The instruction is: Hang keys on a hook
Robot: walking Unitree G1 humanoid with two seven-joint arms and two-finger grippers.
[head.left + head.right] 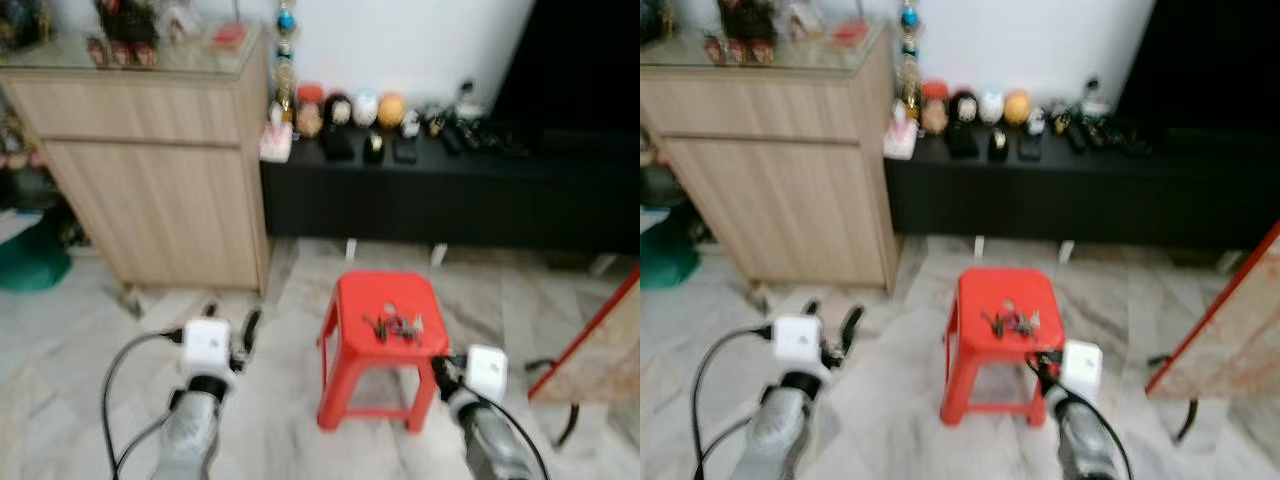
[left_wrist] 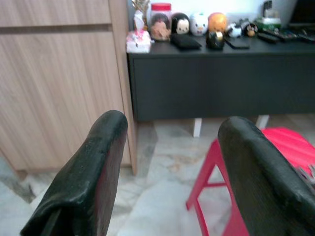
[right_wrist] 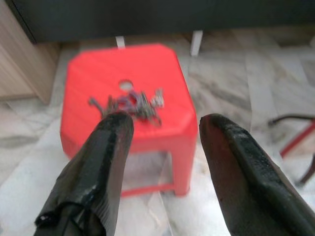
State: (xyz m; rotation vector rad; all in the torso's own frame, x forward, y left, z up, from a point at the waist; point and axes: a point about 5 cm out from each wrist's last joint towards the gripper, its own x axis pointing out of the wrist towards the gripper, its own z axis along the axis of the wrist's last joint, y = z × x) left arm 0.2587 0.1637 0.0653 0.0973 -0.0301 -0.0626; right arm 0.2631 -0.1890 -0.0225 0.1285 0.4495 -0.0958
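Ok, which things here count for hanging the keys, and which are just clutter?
For the job:
- keys on the red stool
- right claw, open, nearest them

Just lying about:
- figurines on the black bench
- wooden cabinet
- left claw, open

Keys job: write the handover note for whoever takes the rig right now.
Left gripper: open, holding nothing, beside the stool's left side.
Right gripper: open, holding nothing, short of the stool and pointing at the keys.
Keys: a bunch lying on the stool's top, near its middle hole, untouched.
Done: the robot faces the stool.
Left: grasp the keys, find a hook, hang them.
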